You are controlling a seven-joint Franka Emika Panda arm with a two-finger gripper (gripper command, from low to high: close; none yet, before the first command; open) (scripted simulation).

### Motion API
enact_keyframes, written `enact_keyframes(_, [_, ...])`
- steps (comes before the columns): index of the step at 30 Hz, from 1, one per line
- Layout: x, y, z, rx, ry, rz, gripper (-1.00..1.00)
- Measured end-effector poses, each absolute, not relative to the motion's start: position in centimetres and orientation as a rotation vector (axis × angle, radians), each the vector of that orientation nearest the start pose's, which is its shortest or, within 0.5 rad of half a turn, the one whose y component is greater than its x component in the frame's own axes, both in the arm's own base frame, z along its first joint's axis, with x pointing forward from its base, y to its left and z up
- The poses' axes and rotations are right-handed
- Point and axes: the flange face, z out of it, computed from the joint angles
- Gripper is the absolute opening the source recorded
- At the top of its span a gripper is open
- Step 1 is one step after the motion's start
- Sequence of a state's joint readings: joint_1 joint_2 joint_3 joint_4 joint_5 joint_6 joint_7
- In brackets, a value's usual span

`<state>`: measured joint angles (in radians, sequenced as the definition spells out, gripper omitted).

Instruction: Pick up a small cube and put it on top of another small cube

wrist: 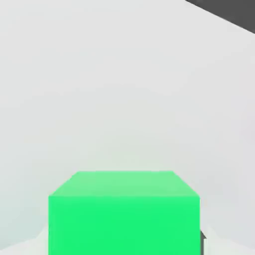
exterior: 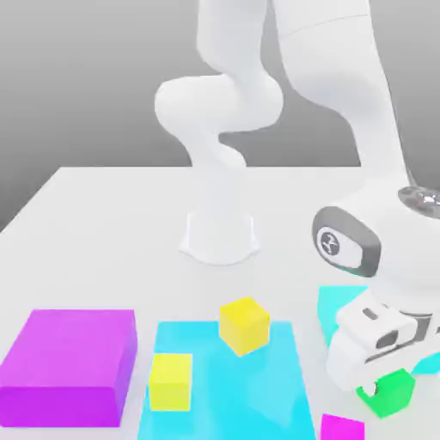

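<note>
A small green cube point(exterior: 394, 395) sits tilted under the white hand at the exterior view's lower right, and my gripper point(exterior: 382, 387) is shut on it. The hand view shows the same green cube point(wrist: 124, 211) up close, with pale table behind it. Two small yellow cubes rest on a flat cyan patch point(exterior: 266, 395): one point(exterior: 245, 325) near its far edge, the other point(exterior: 171, 381) at its left edge. Both lie to the exterior view's left of the gripper. A small magenta cube point(exterior: 342, 427) lies at the front edge, just left of the green one.
A large purple block point(exterior: 69, 365) stands at the exterior view's front left. A second cyan patch point(exterior: 337, 305) lies partly hidden behind the hand. The arm's white base point(exterior: 219, 236) stands at the table's middle.
</note>
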<state>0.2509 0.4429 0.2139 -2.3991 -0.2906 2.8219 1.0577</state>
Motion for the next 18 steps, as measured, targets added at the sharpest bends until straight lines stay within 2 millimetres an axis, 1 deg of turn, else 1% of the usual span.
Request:
enact_keyframes(2, [42.7, 23.9, 15.8, -3.095, 0.527, -0.001, -1.0])
enact_keyframes(4, [42.7, 23.9, 18.3, -3.096, 0.526, -0.001, -1.0])
enact_keyframes(5, [43.1, 23.6, 19.4, -3.095, 0.541, -0.001, -1.0])
enact_keyframes(7, [46.2, 21.2, 21.4, -3.076, 0.652, -0.004, -1.0])
enact_keyframes(9, [49.6, 18.2, 23.4, -3.046, 0.779, -0.002, -1.0])
enact_keyframes(10, [51.0, 16.7, 24.1, -3.029, 0.834, -0.001, -1.0])
enact_keyframes(11, [51.8, 15.9, 23.7, -3.02, 0.861, 0.0, -1.0])
enact_keyframes(12, [52.2, 15.6, 22.7, -3.015, 0.876, 0.0, -1.0])
enact_keyframes(14, [52.4, 15.3, 19.9, -3.013, 0.886, 0.0, -1.0])
enact_keyframes(15, [52.4, 15.2, 19.1, -3.013, 0.887, 0.0, 1.0])
enact_keyframes(18, [52.4, 15.2, 19.1, -3.013, 0.887, 0.0, 1.0])
